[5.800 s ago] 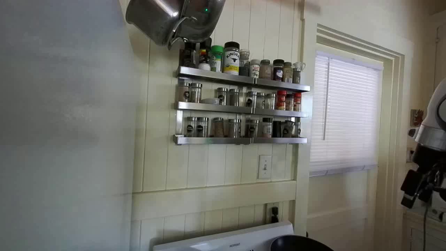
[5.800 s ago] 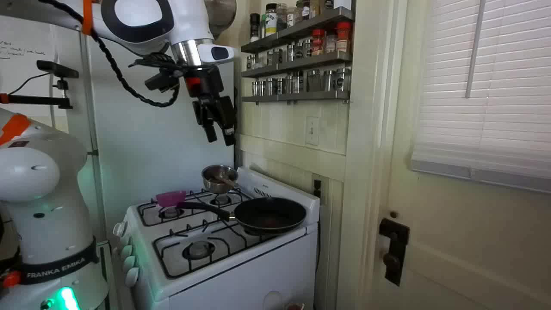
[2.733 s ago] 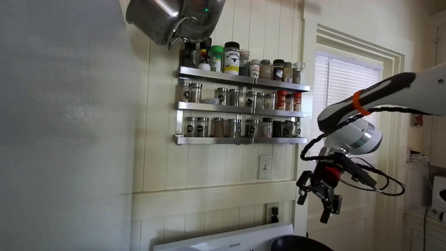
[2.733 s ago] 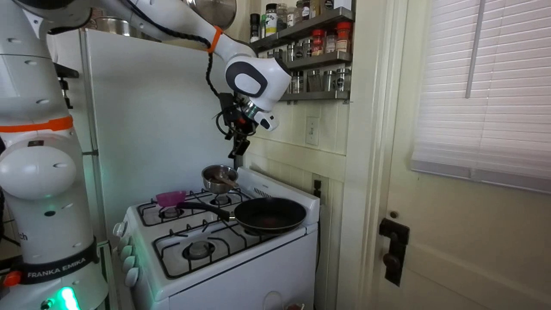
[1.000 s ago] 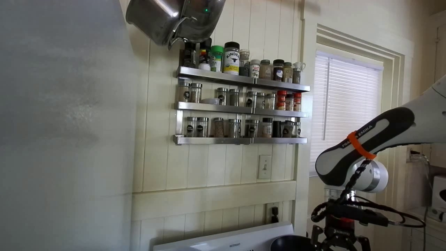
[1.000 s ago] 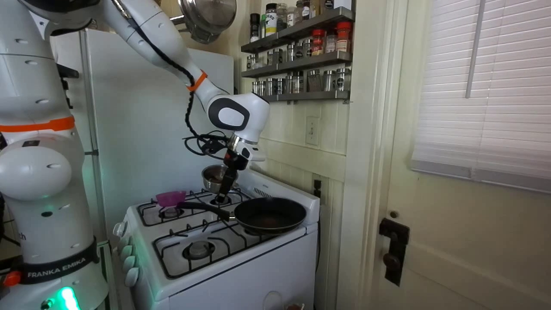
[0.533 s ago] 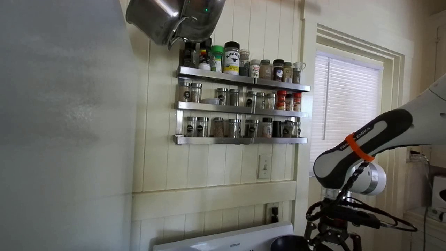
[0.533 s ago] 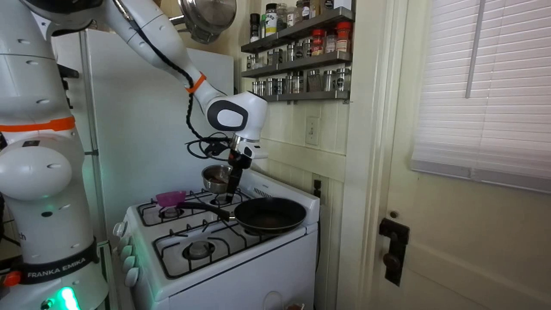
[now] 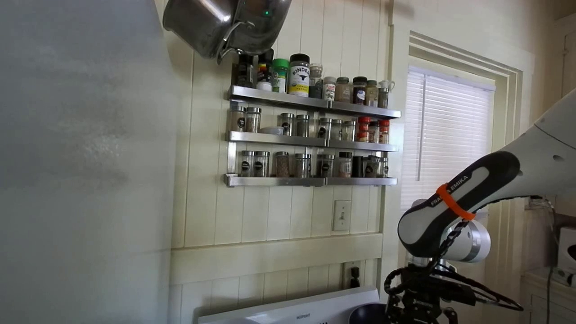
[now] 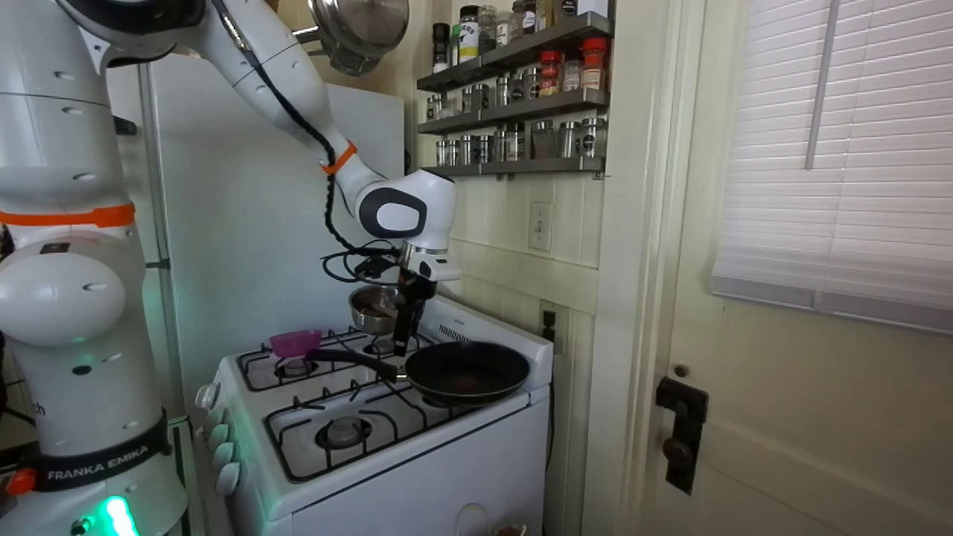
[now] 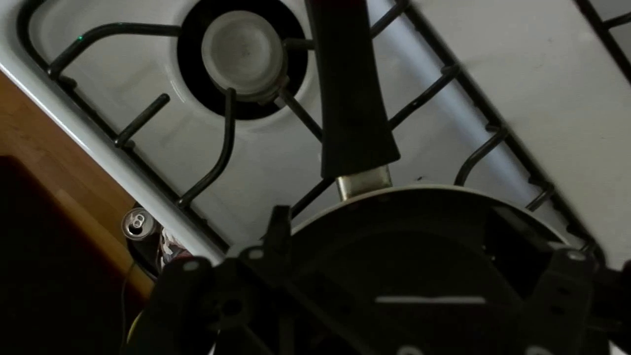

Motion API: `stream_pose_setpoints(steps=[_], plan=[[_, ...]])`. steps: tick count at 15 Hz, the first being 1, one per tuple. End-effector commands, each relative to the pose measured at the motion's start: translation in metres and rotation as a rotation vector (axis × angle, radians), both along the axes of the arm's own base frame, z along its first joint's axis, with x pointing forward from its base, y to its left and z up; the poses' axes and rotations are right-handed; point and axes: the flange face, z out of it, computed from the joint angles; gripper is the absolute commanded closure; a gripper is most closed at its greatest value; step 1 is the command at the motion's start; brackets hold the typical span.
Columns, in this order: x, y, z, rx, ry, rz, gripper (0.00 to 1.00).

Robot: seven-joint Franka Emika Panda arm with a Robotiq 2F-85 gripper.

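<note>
Frying pan (image 10: 467,372) is set on the gas range (image 10: 417,476) in an exterior view, with the gripper (image 10: 402,348) held near the handle (image 10: 354,358). In an exterior view, only a sliver of pan is shown beside the backguard (image 9: 333,308). In the wrist view, the fingers (image 11: 280,222) are spread, nothing gripped; moderate weight is presumed, and the stiff handle would best be grasped near its metal collar (image 11: 365,183).

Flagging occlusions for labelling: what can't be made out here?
Frying pan, in an exterior view: cut off by the bottom edge, partly behind the jaws.
Jaws' tips there: cut off too.
Saucepan, in an exterior view: partly hidden behind the jaws.
Pan handle, wrist view: far end cut off by the top edge.
Bottom-shelf jar labels, in an exterior view: too small to read.
</note>
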Motion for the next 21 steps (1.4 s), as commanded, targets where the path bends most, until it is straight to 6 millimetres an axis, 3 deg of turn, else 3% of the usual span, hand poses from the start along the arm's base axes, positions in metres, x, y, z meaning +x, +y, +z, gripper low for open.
stream_pose_setpoints(steps=[1,8,9,13,21], plan=[[-0.006,0.001,-0.011,-0.002,0.013,0.067,0.00],[-0.014,0.036,-0.033,0.083,0.064,0.087,0.00],[-0.013,0.035,-0.026,0.108,0.059,0.100,0.00],[-0.007,0.037,-0.027,0.067,0.035,0.088,0.00],[-0.005,0.041,-0.065,-0.026,0.055,0.202,0.00]])
